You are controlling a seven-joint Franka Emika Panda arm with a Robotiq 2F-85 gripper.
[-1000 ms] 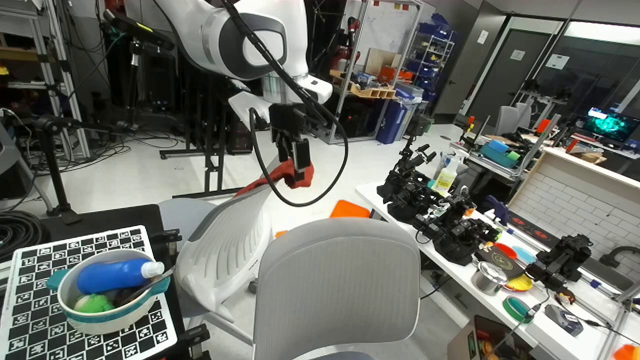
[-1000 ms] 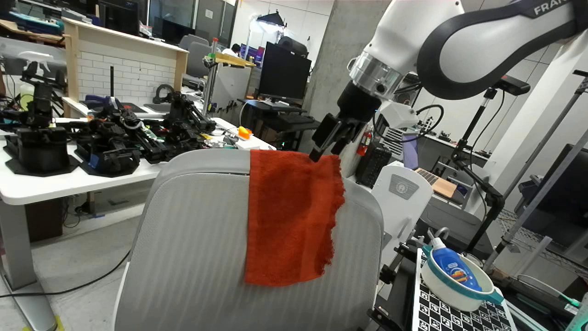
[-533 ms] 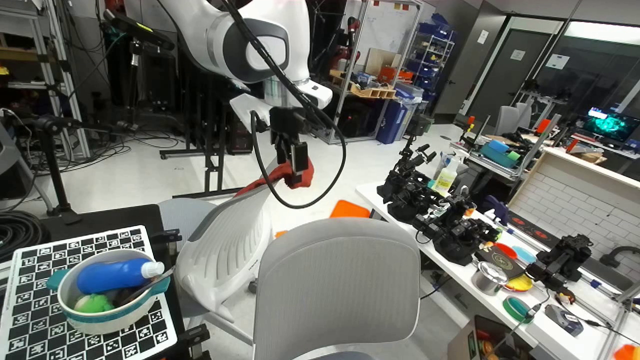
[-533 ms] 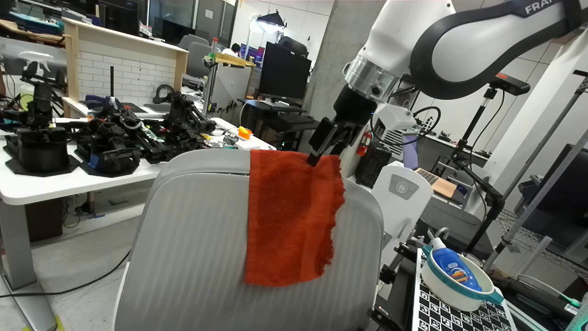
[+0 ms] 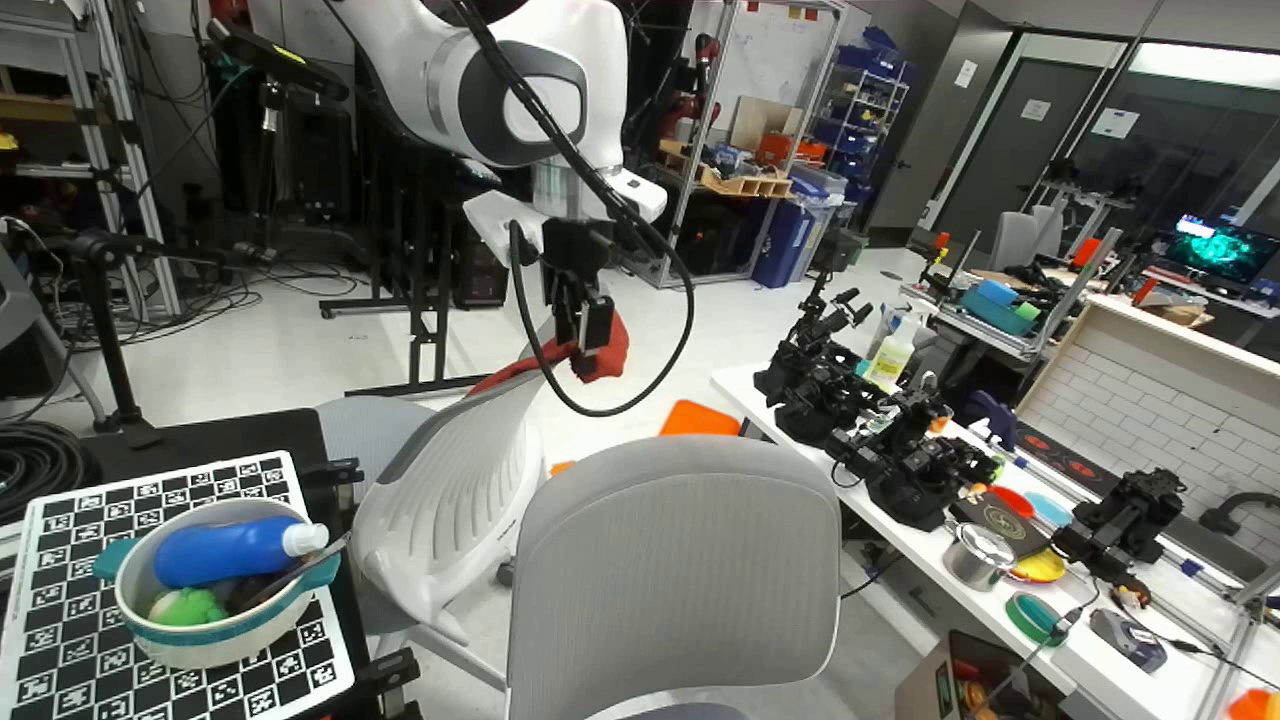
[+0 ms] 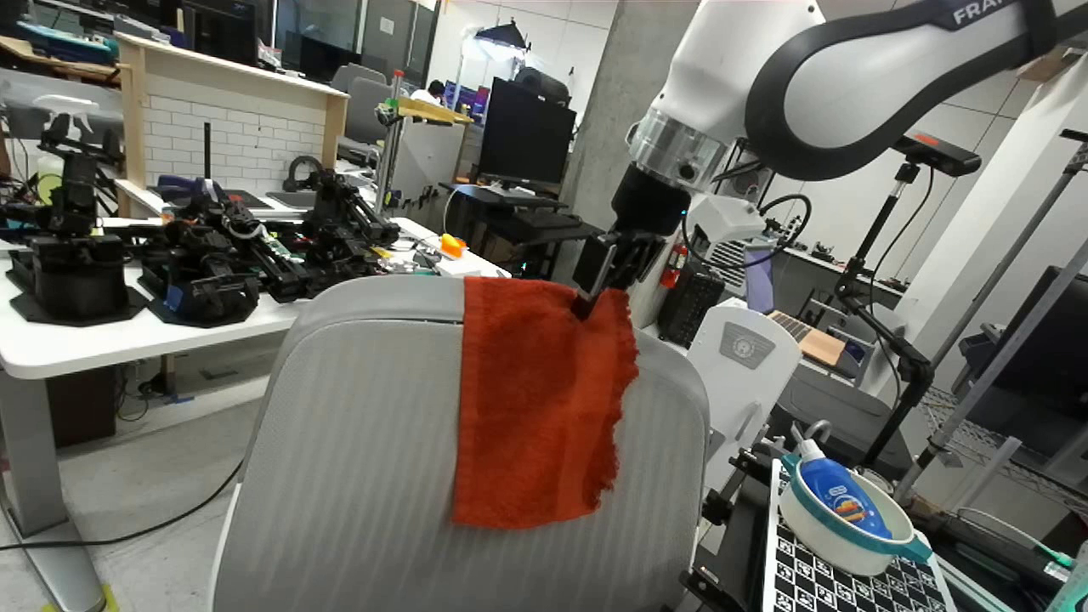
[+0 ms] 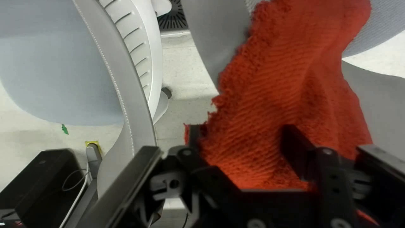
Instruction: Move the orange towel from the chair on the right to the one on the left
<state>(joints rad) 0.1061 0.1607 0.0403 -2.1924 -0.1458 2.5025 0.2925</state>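
The orange-red towel [image 6: 535, 408] hangs over the top of a grey chair back [image 6: 365, 442]. In an exterior view its top shows behind my gripper [image 5: 582, 352], on the tilted chair [image 5: 470, 480]. A second grey chair [image 5: 680, 570] stands beside it with a bare back. My gripper [image 6: 605, 296] points down at the towel's top edge, near its frayed side. In the wrist view the fingers of the gripper [image 7: 242, 133] stand apart, with bunched towel cloth [image 7: 284, 72] between and around them. The fingertips are partly hidden by the cloth.
A white and teal pot [image 5: 205, 645] with a blue bottle [image 5: 235, 552] stands on a checkered board [image 5: 75, 600]. A white table [image 6: 212, 331] holds several black arms. A camera stand [image 6: 914, 365] rises behind the pot. A loose cable loop [image 5: 690, 300] hangs from my wrist.
My gripper has come down onto the towel's top edge. Its fingers look closer together, and the towel there has become bunched.
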